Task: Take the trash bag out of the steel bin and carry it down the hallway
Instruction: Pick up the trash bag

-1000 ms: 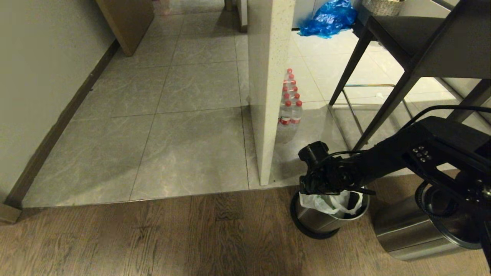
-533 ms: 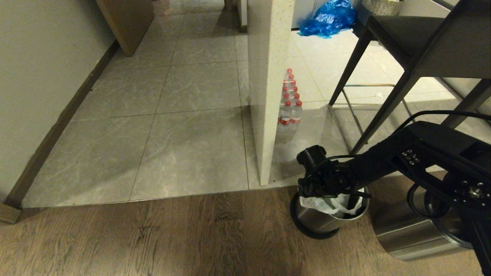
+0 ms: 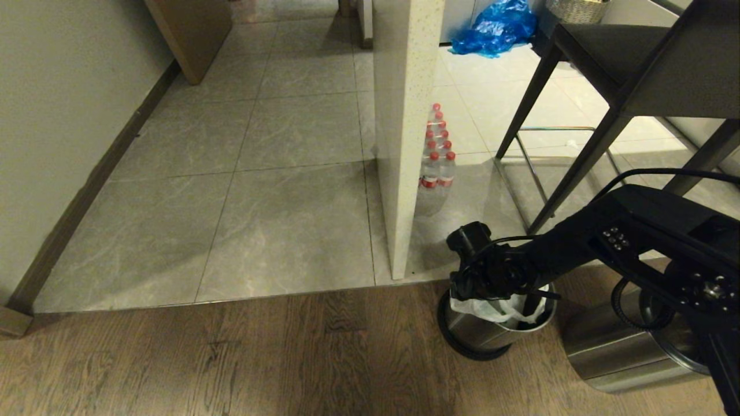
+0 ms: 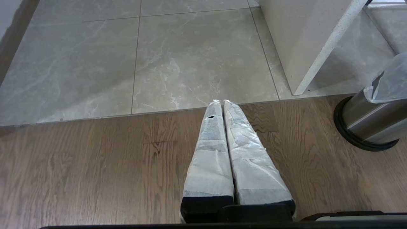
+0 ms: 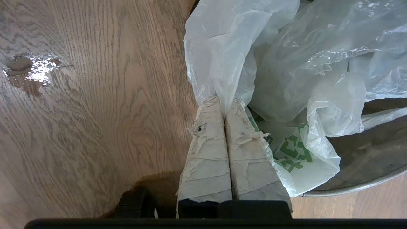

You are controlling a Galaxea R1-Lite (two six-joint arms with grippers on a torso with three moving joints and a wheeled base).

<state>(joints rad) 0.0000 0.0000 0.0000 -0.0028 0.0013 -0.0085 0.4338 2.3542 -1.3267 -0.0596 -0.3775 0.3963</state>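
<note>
The right gripper [image 5: 225, 103] is pinching the trash bag [image 5: 286, 73] at the rim of the steel bin [image 3: 491, 332] on the wood floor, tiled hallway [image 3: 277, 190] lying open beyond, while the left gripper [image 4: 221, 103] is hanging closed.

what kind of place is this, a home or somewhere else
Most likely a home, near a kitchen or dining area: a pack of water bottles on the tiled floor, a dark chair, and a small steel bin on wood planks.

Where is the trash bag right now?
In the head view, low right: the trash bag sits in the steel bin on the wood floor, its edge pinched by the right pincer.
</note>
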